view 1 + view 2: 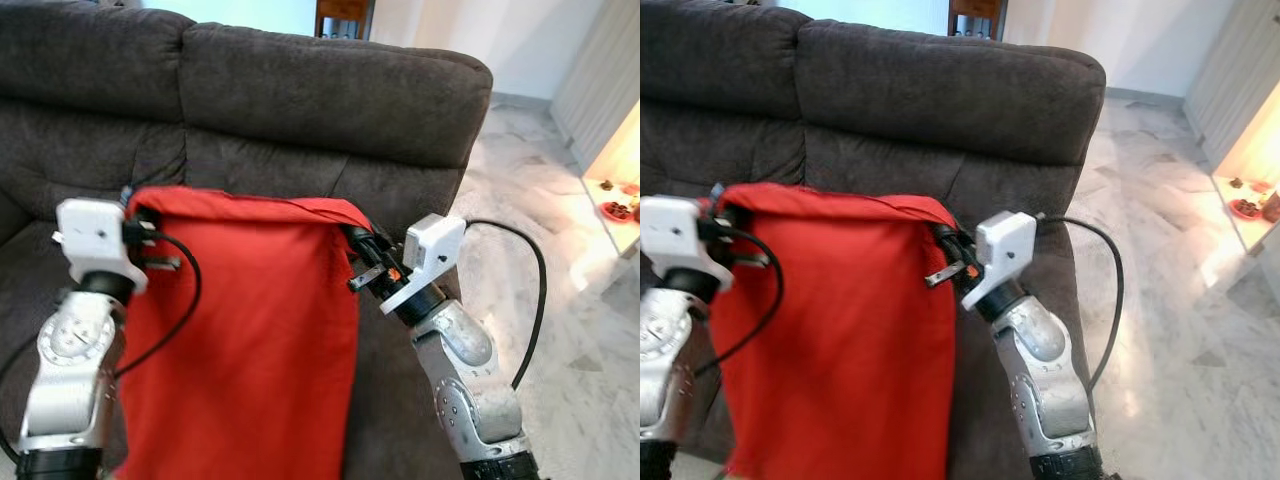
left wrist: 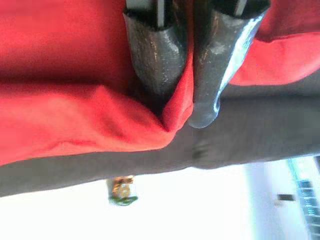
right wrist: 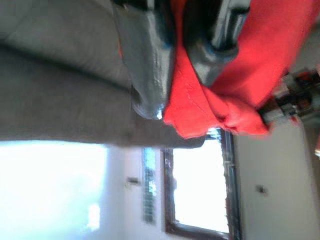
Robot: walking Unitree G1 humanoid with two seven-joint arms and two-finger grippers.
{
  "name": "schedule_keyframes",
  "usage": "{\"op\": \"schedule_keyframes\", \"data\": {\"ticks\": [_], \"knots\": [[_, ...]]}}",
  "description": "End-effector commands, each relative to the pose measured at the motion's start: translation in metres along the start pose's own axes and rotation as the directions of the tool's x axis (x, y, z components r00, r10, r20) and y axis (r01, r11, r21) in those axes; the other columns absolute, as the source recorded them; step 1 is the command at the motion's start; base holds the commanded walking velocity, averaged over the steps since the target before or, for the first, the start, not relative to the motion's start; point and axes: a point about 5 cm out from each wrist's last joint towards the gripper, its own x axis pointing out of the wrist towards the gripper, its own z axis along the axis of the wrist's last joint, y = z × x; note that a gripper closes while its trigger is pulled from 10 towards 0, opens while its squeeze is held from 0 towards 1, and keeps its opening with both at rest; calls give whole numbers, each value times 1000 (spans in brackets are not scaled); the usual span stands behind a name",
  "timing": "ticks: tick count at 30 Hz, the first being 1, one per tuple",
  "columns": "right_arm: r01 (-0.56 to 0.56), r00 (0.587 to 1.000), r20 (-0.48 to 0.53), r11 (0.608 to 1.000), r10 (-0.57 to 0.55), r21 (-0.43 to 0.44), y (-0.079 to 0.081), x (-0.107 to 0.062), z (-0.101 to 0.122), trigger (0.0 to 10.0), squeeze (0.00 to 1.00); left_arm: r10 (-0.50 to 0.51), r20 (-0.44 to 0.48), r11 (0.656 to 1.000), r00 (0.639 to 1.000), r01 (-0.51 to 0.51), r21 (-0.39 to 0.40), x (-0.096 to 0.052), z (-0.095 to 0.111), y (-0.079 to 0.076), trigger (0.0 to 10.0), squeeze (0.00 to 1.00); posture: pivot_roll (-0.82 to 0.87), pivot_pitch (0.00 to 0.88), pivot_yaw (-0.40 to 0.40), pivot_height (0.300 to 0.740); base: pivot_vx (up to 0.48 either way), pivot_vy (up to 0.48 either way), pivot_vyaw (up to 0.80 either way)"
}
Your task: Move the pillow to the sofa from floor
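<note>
A flat red fabric pillow (image 1: 240, 340) hangs between the two grippers, in front of the dark grey plush sofa (image 1: 330, 95). The left gripper (image 2: 175, 107) pinches one top corner, the right gripper (image 3: 172, 82) pinches the other, fingers pressed on cloth.

A pale marbled stone floor (image 1: 560, 300) is seen to the right. A low white ledge (image 1: 612, 215) beside it is lit brightly, and small dark and red objects (image 1: 620, 208) are set on it. A brown wooden chair back (image 1: 343, 17) is glimpsed against a white wall (image 1: 530, 40).
</note>
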Motion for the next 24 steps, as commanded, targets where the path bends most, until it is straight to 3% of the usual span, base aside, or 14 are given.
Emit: {"op": "schedule_keyframes", "data": {"ticks": [1, 4, 8, 12, 24], "knots": [[-8, 999, 45, 1000, 9, -15, 0, 0, 12, 10000, 0, 3, 92, 1000, 996, -3, -3, 6, 22, 1, 10000, 0, 150, 86, -34, 740, 439, 0, 0], [100, 994, -48, 995, -99, 9, -17, -12, -11, 10000, 0, -126, -55, 992, 991, 124, -29, -4, -6, -16, 10000, 0, 146, 84, -36, 740, 104, 0, 0], [190, 958, -213, 982, -190, -18, -33, -36, -46, 10000, 0, -327, -191, 945, 926, 319, -73, -28, -34, -46, 10000, 0, 139, 80, -39, 740, 0, 0, 0], [201, 943, -265, 979, -202, -30, -35, -46, -56, 10000, 0, -347, -209, 938, 914, 342, -63, -34, -41, -53, 10000, 0, 140, 80, -39, 740, 0, 0, 0], [187, 940, -288, 982, -183, -16, -32, -49, -63, 10000, 0, -365, -226, 931, 903, 357, -76, -37, -44, -53, 10000, 0, 144, 79, -37, 740, 0, 0, 0]]}}
